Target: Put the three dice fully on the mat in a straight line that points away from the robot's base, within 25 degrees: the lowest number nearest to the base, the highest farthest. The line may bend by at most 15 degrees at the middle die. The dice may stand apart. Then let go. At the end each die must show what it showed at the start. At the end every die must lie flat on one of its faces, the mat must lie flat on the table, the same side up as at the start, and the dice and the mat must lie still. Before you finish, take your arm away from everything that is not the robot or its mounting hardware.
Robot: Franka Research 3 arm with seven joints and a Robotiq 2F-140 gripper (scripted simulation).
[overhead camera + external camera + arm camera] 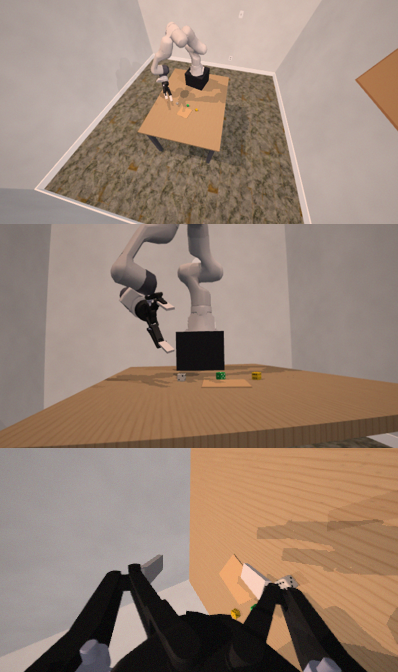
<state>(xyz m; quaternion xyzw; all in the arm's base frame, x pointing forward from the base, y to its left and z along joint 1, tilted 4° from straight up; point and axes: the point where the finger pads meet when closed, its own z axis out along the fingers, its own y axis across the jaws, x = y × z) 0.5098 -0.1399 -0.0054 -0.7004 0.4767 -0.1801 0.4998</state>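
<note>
By my reckoning the placing hasn't begun: none of the dice is on the thin square orange mat [185, 112] [226, 384] [234, 579]. Relative to that mat, the small white cubic die [177, 103] [181, 377] [287, 582] lies off towards the gripper's side, the green cubic die [188, 105] [221, 376] [254, 607] just beyond its base-side edge, the yellow cubic die [196, 109] [256, 376] [235, 613] past the opposite side. All three need ordering and setting down. My black two-finger gripper [168, 98] [170, 327] [202, 566] hangs tilted above the table, fingers spread wide, holding nothing.

Dice [177, 103] [287, 582], partly obscured.
Top view: pips too small to read. Wrist view: green die [254, 607] mostly hidden by gripper [202, 566].
</note>
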